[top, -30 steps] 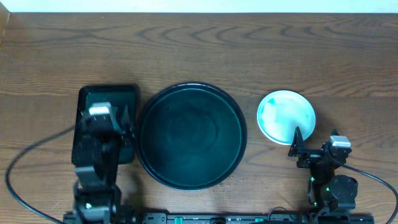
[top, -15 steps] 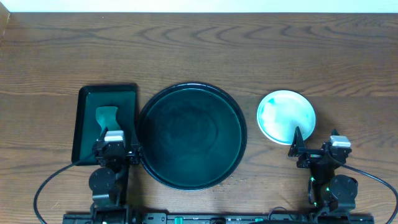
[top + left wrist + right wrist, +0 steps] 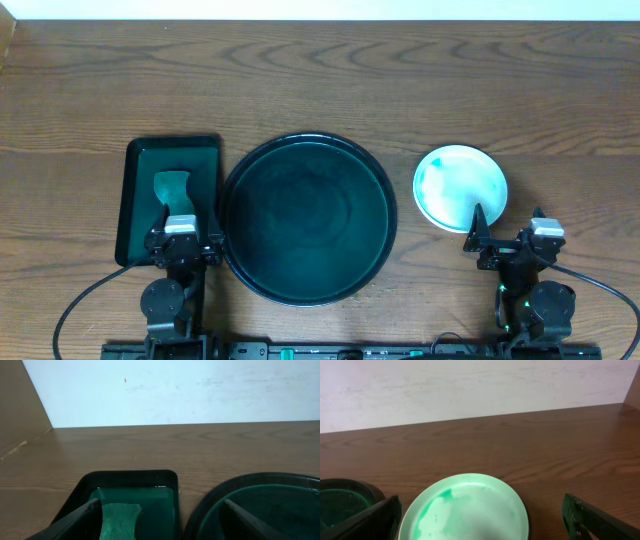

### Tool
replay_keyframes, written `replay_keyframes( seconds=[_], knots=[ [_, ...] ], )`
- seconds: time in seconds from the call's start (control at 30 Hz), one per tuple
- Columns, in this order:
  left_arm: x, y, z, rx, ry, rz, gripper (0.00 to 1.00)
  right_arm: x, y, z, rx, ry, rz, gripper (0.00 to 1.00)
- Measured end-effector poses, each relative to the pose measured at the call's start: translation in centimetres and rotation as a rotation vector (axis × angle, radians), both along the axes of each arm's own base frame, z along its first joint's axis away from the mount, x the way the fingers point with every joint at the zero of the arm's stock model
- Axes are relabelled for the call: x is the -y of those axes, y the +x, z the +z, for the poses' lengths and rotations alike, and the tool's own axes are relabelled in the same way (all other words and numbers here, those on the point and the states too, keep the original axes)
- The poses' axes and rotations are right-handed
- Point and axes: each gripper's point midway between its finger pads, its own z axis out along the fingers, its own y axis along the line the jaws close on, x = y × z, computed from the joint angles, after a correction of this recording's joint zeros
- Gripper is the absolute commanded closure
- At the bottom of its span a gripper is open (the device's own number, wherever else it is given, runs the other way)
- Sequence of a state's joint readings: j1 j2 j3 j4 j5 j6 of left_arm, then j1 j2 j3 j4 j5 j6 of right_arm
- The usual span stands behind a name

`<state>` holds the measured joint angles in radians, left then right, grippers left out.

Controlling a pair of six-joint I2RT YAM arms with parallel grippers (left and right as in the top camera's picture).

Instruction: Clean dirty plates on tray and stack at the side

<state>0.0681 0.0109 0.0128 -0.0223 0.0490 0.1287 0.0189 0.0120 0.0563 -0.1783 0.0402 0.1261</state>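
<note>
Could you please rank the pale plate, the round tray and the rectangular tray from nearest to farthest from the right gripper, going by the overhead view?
Measured from the right gripper:
1. the pale plate, just ahead of it on the right side.
2. the round tray, in the middle of the table.
3. the rectangular tray, at the far left.

Black left arm (image 3: 163, 298), black right arm (image 3: 540, 305), grey wrist caps (image 3: 181, 225), cables (image 3: 85, 300), green lights (image 3: 515, 300).

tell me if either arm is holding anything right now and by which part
Nothing is held. The left gripper has its jaws open and empty near the green cloth. The right gripper has its jaws open and empty, short of the plate.
</note>
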Motion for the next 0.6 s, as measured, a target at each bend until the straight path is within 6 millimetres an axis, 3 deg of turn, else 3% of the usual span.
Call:
replay_keyframes(
  seconds=[0.6],
  knots=[
    [-0.01, 0.04, -0.25, -0.011, 0.000, 0.000, 0.25, 0.00, 0.00, 0.00, 0.000, 0.000, 0.000, 0.01]
  ],
)
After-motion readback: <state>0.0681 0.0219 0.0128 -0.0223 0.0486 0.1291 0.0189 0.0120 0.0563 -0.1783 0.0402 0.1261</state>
